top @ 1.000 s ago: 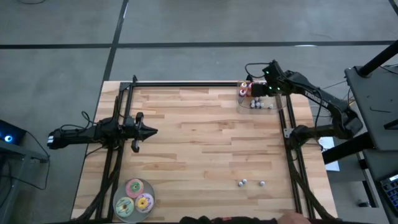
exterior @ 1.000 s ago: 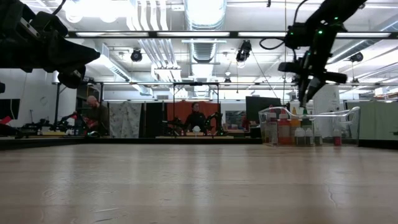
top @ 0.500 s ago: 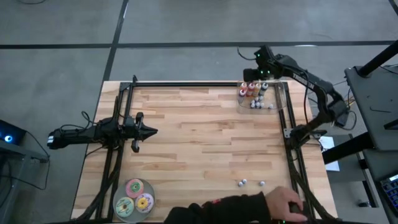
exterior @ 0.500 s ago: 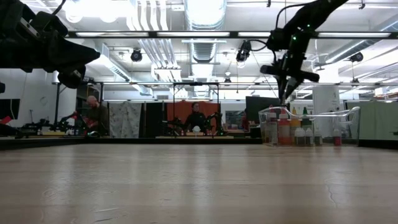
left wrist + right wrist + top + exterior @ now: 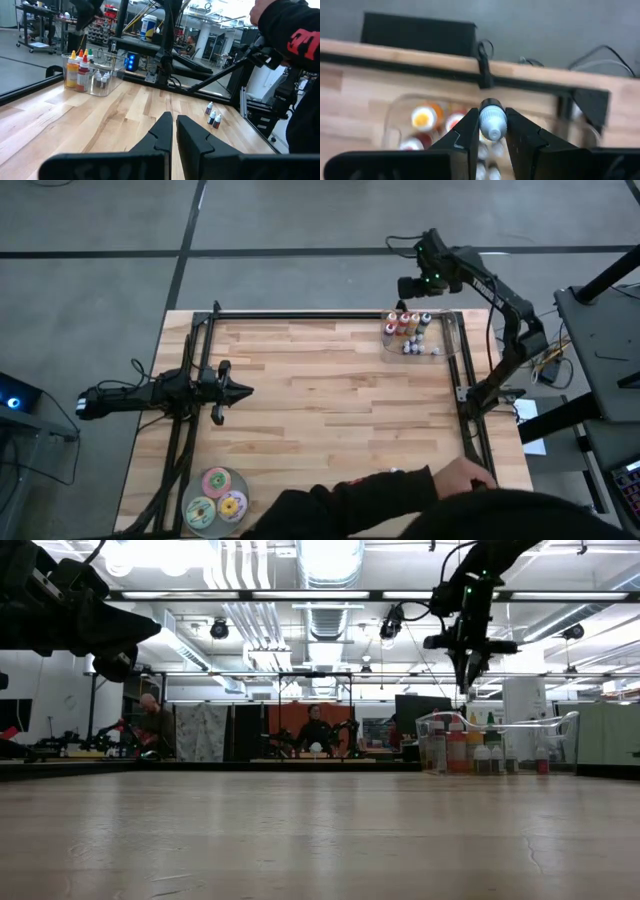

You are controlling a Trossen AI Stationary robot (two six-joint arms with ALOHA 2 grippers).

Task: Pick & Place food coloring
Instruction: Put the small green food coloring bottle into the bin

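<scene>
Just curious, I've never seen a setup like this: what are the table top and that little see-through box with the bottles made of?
The table top looks like wood: pale, joined planks with visible grain and a low sheen, probably sealed. The box seems to be clear plastic, since the bottles inside show straight through its walls; glass cannot be ruled out.

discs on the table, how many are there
3, clustered at the lower-left corner of the table in the high view: pink disc, green disc, yellow disc. A person's sleeve covers the edge beside them, so another could be hidden.
</scene>
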